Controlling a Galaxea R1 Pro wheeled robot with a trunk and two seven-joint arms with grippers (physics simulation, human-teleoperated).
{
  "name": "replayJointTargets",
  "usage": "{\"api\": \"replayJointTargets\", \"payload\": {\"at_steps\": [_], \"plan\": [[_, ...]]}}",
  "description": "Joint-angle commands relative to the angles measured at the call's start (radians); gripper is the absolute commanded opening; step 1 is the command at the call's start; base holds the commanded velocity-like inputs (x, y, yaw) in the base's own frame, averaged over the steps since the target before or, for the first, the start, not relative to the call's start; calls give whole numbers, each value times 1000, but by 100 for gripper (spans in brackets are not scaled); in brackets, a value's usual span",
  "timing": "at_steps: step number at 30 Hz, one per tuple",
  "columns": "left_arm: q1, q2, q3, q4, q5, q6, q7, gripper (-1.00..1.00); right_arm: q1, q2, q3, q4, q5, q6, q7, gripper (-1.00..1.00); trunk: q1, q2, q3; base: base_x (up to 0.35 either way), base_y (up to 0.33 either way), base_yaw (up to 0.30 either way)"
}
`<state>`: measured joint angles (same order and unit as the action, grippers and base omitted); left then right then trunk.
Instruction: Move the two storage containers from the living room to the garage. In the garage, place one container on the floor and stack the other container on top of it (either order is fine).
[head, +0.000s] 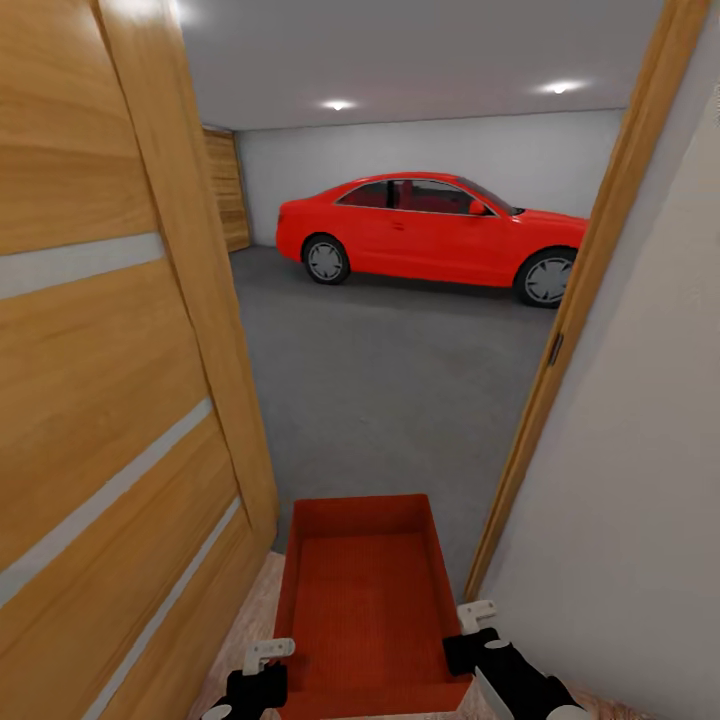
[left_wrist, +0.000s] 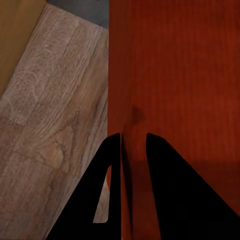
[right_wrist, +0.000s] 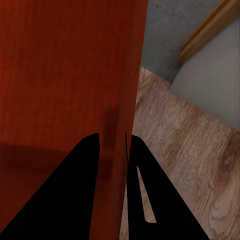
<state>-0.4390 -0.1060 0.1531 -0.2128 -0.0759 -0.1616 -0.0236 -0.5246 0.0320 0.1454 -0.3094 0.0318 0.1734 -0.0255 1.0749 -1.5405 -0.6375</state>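
Head view looked through an open doorway into the garage (head: 400, 150), a bare room with pale grey walls, 2 lit ceiling lamps and a dark grey concrete floor (head: 390, 390). A wooden door (head: 100, 350) with pale inlaid stripes stood open at the left, and a wooden door frame (head: 590, 280) ran up the right beside a plain wall (head: 640, 480). A red car (head: 430, 228) was parked across the far side of the garage, side-on, near the back wall.

Closer in, 1 storage container (head: 365, 600) (orange-red, open-topped, finely ribbed) was held level between both arms at the threshold, its far end over the concrete and its near end over the light wood plank flooring (left_wrist: 55, 115).

The left gripper (left_wrist: 133, 150) was clamped on the container's left wall, 1 finger on each face of it, as the left wrist view showed. The right gripper (right_wrist: 114, 147) was clamped the same way on the container's right wall, with plank flooring and the foot of the door frame beyond it in the right wrist view. In the head view both grippers sat at the container's near corners.
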Motion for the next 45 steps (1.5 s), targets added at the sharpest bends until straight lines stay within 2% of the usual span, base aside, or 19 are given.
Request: {"api": "replayJointTargets", "payload": {"at_steps": [1,24,45], "plan": [[-1,11,5,4,-12,-4,3,-100,0,-18,41,-4,17,-55,56,-100,0,0,-1,0,37,-41],[-1,11,5,7,-13,-4,3,-100,0,-18,41,-4,17,-55,56,-100,0,0,-1,17,135,-107],[-1,11,5,5,-13,-4,4,-100,0,-18,41,-4,17,-55,55,-100,0,0,-1,12,33,-108]]}}
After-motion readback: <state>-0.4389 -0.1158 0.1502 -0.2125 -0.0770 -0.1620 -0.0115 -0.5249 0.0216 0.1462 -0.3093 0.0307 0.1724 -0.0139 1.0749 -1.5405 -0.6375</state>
